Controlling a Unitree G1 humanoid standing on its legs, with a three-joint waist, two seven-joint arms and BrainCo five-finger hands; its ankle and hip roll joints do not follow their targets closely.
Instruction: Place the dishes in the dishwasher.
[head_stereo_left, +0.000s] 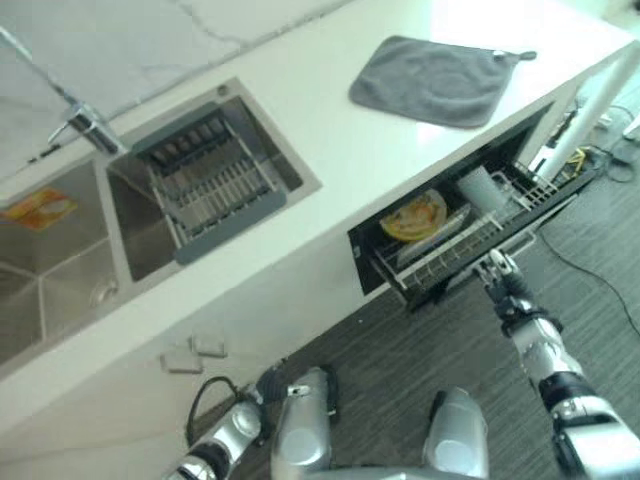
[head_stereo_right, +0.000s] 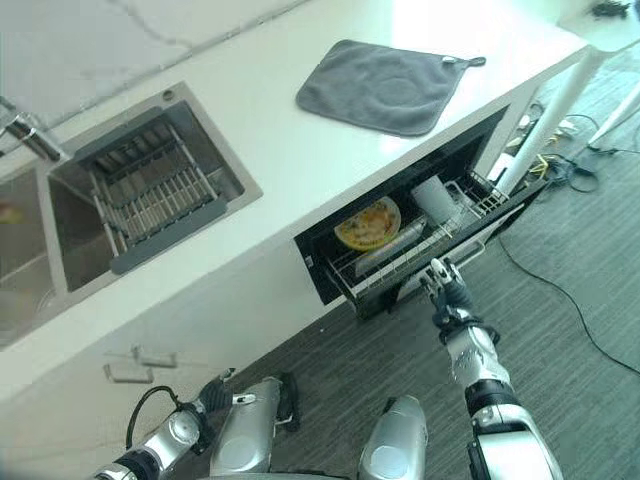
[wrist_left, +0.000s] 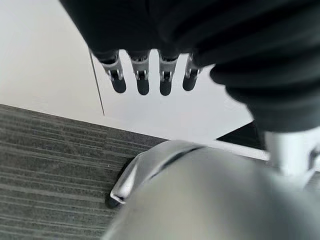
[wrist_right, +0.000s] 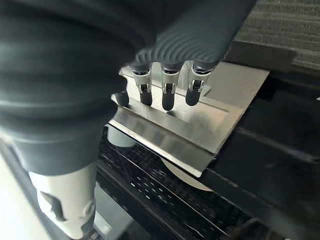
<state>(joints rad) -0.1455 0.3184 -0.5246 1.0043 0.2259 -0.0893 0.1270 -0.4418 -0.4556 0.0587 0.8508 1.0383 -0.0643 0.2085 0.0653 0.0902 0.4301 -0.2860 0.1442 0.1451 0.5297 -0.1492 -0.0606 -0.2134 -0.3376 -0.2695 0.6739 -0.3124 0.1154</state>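
The dishwasher drawer (head_stereo_left: 452, 258) stands pulled out from under the white counter. In its wire rack a yellow patterned plate (head_stereo_left: 413, 215) leans upright, and a white cup (head_stereo_left: 481, 188) sits to its right. My right hand (head_stereo_left: 499, 274) is at the drawer's front edge, open. In the right wrist view its straight fingers (wrist_right: 167, 93) rest against the shiny metal front panel (wrist_right: 200, 125), and it holds nothing. My left hand (head_stereo_right: 214, 386) hangs low by the cabinet front, near the floor. Its fingers (wrist_left: 142, 80) are straight and empty.
A grey cloth (head_stereo_left: 435, 80) lies on the counter above the drawer. A sink with a grey drying rack (head_stereo_left: 205, 185) and a faucet (head_stereo_left: 85, 125) is at the left. White table legs (head_stereo_left: 590, 110) and cables stand right of the drawer on grey carpet.
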